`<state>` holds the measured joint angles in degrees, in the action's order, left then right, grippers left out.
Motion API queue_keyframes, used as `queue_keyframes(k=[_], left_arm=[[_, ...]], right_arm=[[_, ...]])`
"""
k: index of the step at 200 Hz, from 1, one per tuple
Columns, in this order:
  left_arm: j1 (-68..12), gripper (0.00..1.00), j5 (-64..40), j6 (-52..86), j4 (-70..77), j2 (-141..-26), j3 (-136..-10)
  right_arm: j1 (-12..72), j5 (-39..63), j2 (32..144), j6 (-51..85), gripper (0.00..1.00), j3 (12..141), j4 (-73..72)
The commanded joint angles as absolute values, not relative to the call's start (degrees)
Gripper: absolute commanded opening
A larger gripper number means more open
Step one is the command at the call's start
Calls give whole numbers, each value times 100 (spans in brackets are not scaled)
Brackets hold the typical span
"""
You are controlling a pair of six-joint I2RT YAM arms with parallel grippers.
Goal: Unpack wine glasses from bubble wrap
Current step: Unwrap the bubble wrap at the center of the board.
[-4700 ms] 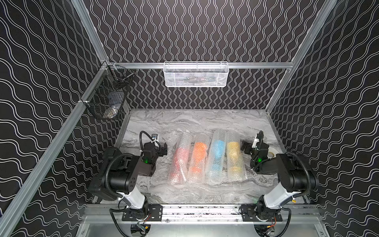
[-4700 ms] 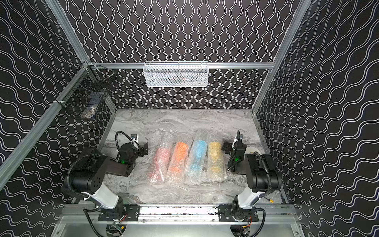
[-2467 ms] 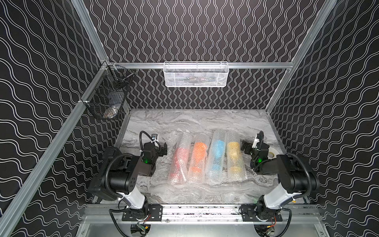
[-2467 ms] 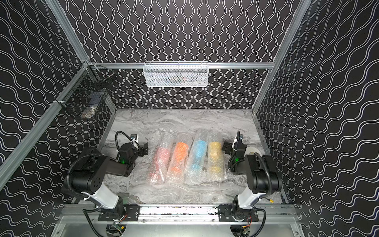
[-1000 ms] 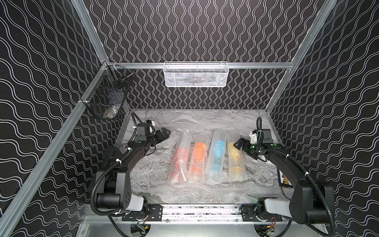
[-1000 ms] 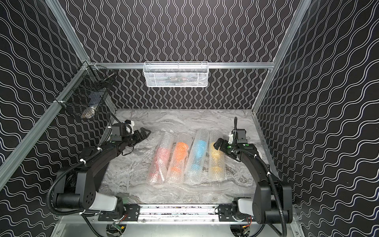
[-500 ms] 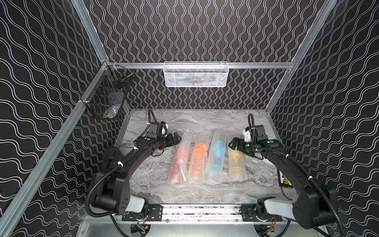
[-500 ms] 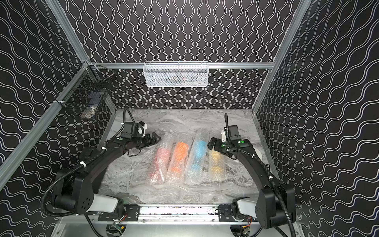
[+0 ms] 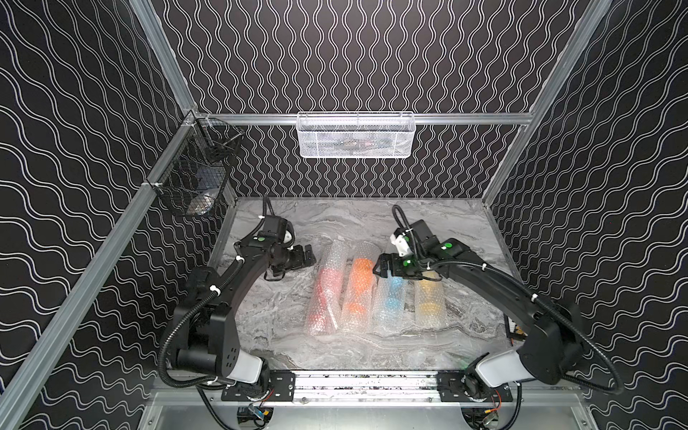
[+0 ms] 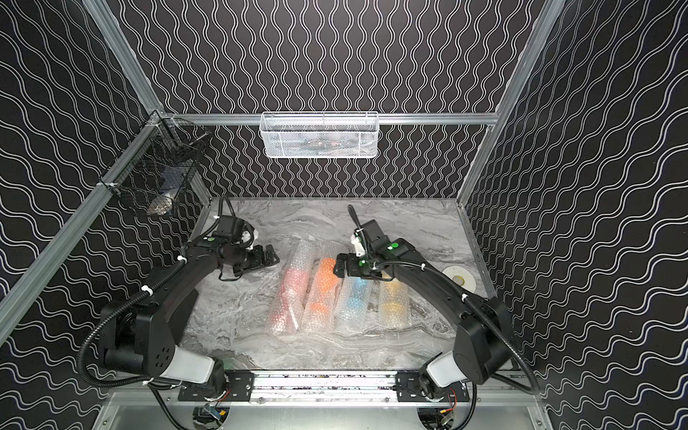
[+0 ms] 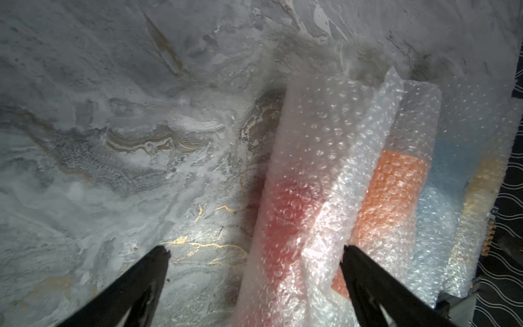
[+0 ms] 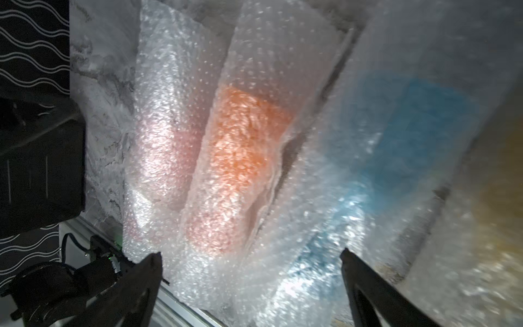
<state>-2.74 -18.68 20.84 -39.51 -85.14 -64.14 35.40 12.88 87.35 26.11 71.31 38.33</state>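
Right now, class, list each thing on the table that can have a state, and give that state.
red goblet, lying down, wrapped in bubble wrap
orange goblet, lying down, wrapped
light blue goblet, lying down, wrapped
yellow goblet, lying down, wrapped
left pincer, open, empty
right pincer, open, empty

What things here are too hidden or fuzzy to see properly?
Orange wine glass: both top views, bubble wrap blurs its stem and foot.
Blue wine glass, far end: top view, right arm covers it.
White basket, contents: top views, mesh, too small.
Yellow wine glass: right wrist view, blurred, cut by edge.
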Motion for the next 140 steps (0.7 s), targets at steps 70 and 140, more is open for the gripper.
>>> queue_keyframes(k=[70,140], left_arm=[[296,99,-2901,1552,-3873,-8482,-6052],[593,99,-3225,1573,-3594,-8543,-5782]], right_arm=[[4963,884,10784,2918,93,9028,3741],[5618,-33,11901,2538,80,10294,4623]])
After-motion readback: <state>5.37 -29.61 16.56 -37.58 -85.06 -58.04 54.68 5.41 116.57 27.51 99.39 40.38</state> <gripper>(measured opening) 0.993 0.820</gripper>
